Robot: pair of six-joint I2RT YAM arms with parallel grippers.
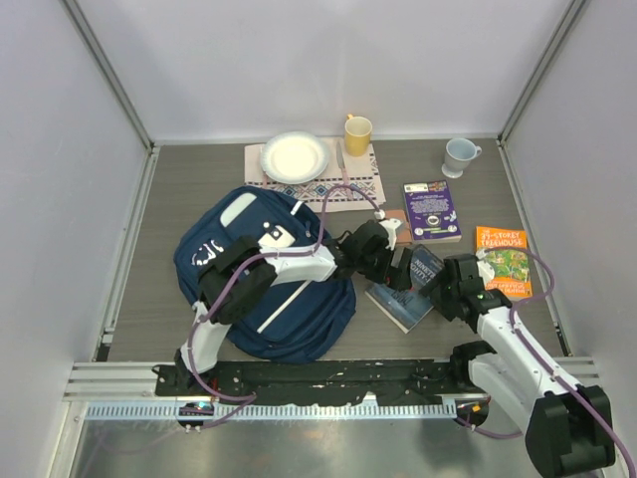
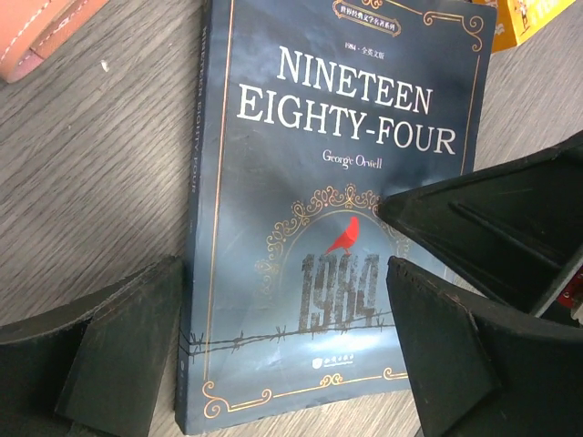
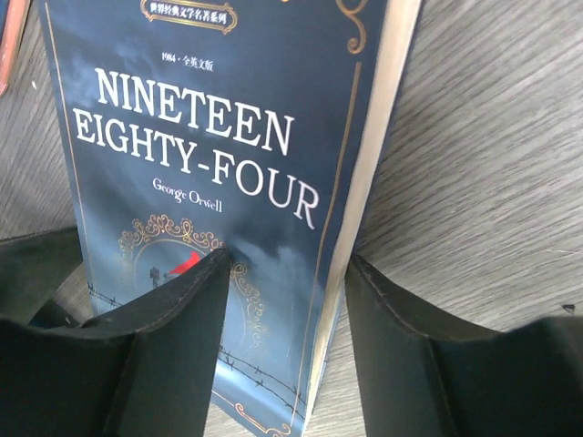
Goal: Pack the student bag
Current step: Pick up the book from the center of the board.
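1. Top external view: the student bag [image 1: 269, 299] lies flat on the counter [image 1: 179, 189], left of the paperback [image 1: 403, 307]. Its long axis runs far-left to near-right. The left arm crosses it and is nearer.
2. Left wrist view: the left end effector [image 2: 282, 269], jaws wide apart, straddles the paperback's spine. The bag is out of frame.
3. Right wrist view: the right end effector [image 3: 287, 264], jaws apart, brackets the page edge, clamping nothing.
4. Judged: the paperback must travel leftward. Only the overhead view shows the bag.
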